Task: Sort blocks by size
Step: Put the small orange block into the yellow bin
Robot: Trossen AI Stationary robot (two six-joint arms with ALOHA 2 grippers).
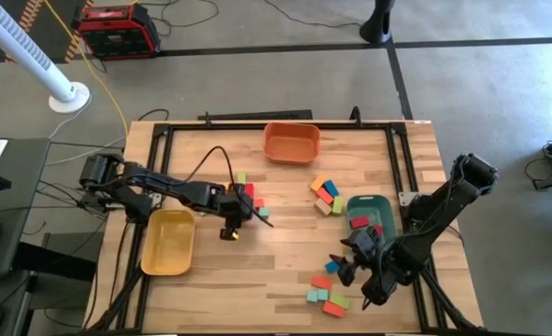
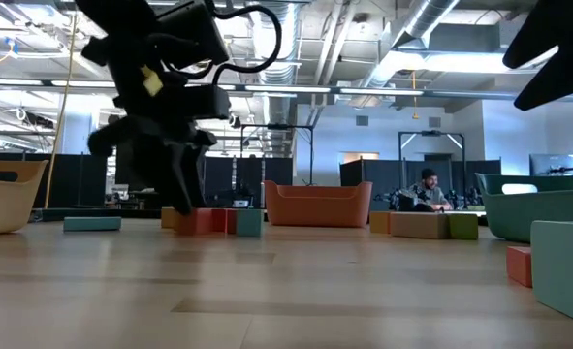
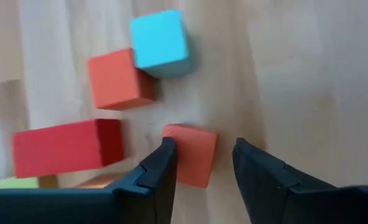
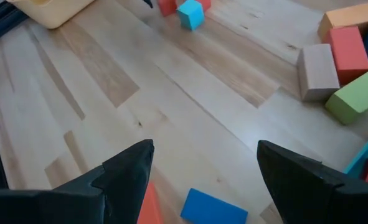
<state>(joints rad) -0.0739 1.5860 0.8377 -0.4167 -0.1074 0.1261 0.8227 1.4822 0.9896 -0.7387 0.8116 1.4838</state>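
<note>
left jaws down on a small orange cube, trays mostly bare

left gripper [image 3: 203, 163] low over the table beside the yellow tray, fingers narrowed round a small orange cube [image 3: 192, 152]; one finger [image 3: 160, 171] touching its side, the other just apart. not lifted, cube flat on the wood. close by: second orange cube [image 3: 116, 78], blue cube [image 3: 160, 41] touching it, red bar [image 3: 65, 147] alongside. green and tan slivers at the frame edge, cut off.

right gripper [image 4: 203, 163] hovering near the green tray, fingers spread wide, nothing between them. blue block [image 4: 213, 208] on the table beneath; orange block at one finger, half hidden.

containers: yellow tray [image 1: 168, 243] showing nothing inside from above. orange tray [image 1: 291, 142] at the far edge, likewise bare. green tray [image 1: 367, 213] holding a red block [image 1: 360, 222], part covered by the right arm.

remaining blocks: cluster [image 1: 327, 195] between orange and green trays; loose group [image 1: 325, 295] at the near edge by the right arm.

low view: left arm blocking the small pile, grip not readable there. person [image 2: 424, 190] seated far back in the room.
</note>
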